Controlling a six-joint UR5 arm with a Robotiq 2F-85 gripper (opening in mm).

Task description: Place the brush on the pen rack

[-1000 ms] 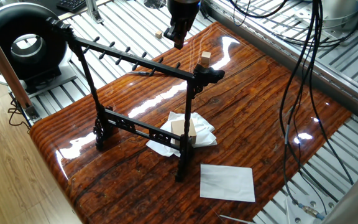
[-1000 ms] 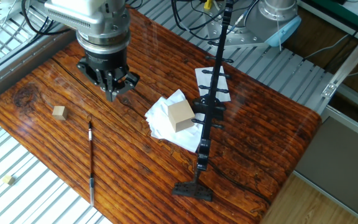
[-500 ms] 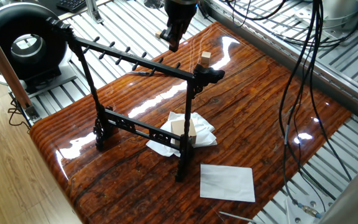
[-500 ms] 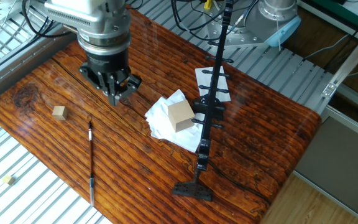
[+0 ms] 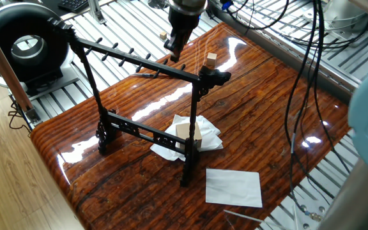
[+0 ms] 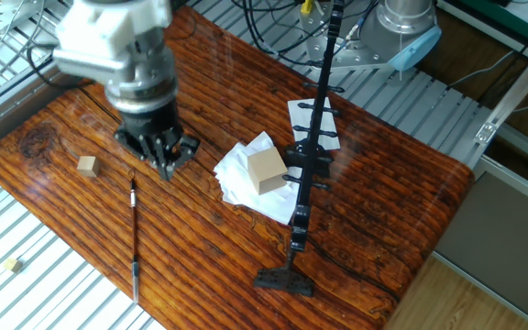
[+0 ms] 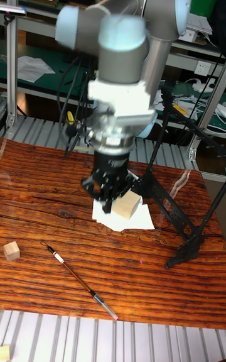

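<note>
The brush [image 6: 134,231] lies flat on the wooden table, dark and thin, near the table's edge; it also shows as the brush [image 7: 79,279] in the tall view. My gripper [image 6: 165,169] hangs well above the table beside the brush's upper end, with its fingers drawn together to a point and nothing between them. In the one fixed view the gripper [image 5: 174,50] is behind the pen rack [image 5: 191,131]. The pen rack [image 6: 306,174] stands upright, a black frame with a peg-lined top bar, and nothing hangs on it.
A tan block [image 6: 266,170] sits on crumpled white tissue [image 6: 236,179] at the rack's foot. A small wooden cube [image 6: 86,165] lies left of the brush. A white sheet [image 5: 234,187] lies near the table's corner. Cables [image 5: 305,76] hang at one side.
My gripper has moved almost straight down, nearer to the brush's upper end. The brush, rack and blocks have not moved.
</note>
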